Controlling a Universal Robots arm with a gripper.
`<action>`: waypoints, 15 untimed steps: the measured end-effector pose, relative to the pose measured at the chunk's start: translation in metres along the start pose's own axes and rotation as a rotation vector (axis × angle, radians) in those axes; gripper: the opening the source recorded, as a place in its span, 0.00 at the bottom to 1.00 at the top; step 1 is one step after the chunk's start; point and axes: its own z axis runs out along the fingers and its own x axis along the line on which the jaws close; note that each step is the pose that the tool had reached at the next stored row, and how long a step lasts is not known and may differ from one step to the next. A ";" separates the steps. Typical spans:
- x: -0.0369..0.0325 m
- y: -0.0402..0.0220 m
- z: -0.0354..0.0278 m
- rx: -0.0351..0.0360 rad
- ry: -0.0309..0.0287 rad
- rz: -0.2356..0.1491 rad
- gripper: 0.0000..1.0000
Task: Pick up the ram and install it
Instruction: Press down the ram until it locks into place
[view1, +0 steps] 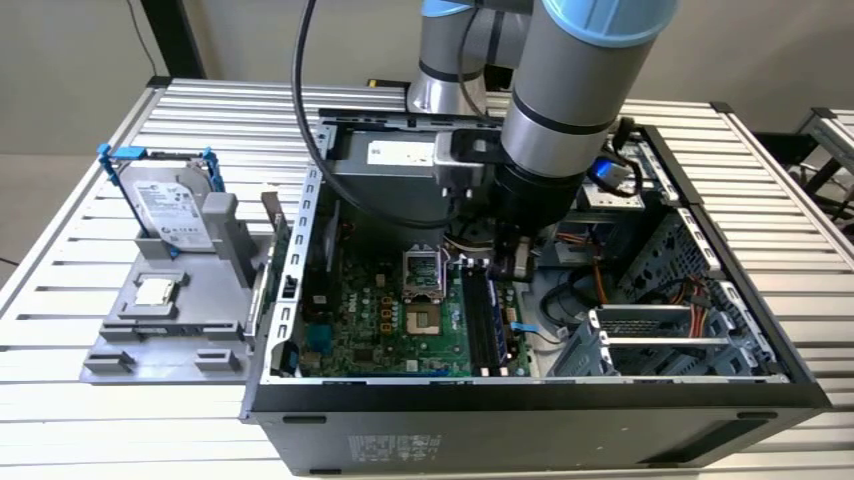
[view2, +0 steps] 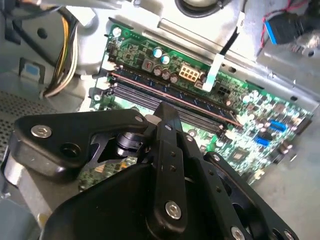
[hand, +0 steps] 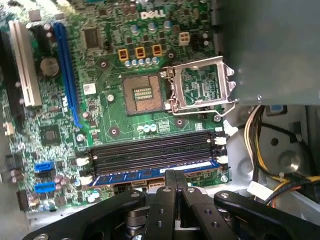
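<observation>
**Fingers together above the seated ram**

We see the gripper (hand: 175, 181) with its two black fingers (hand: 169, 187) pressed together, nothing between them, their tips just above the ram (hand: 150, 175). In the first wrist view the ram lies as a blue strip along the memory slot nearest the gripper, beside the empty black slots (hand: 155, 150), with white latches (hand: 220, 160) at the slot ends. Whether the tips touch the ram's top edge we cannot tell.

In the second wrist view the gripper (view2: 167, 112) points down at the same row of slots (view2: 170, 97) on the green motherboard (view2: 250, 130).

Beyond the slots sits the open processor socket (hand: 145, 92) with its metal frame (hand: 200, 90) swung up. In the exterior view the arm (view1: 567, 100) reaches down into the open computer case (view1: 534, 400), the gripper (view1: 514, 268) over the slots. A hard drive (view1: 167, 205) in a blue-handled frame stands on a grey holder (view1: 160, 320), to the exterior view's left of the case.
</observation>
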 end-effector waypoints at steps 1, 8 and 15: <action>0.0000 0.0000 0.0000 0.0000 0.0002 -0.018 0.00; 0.0000 0.0000 -0.0001 0.0013 0.0010 -0.122 0.00; 0.0000 0.0000 0.0006 0.0020 0.0005 -0.135 0.00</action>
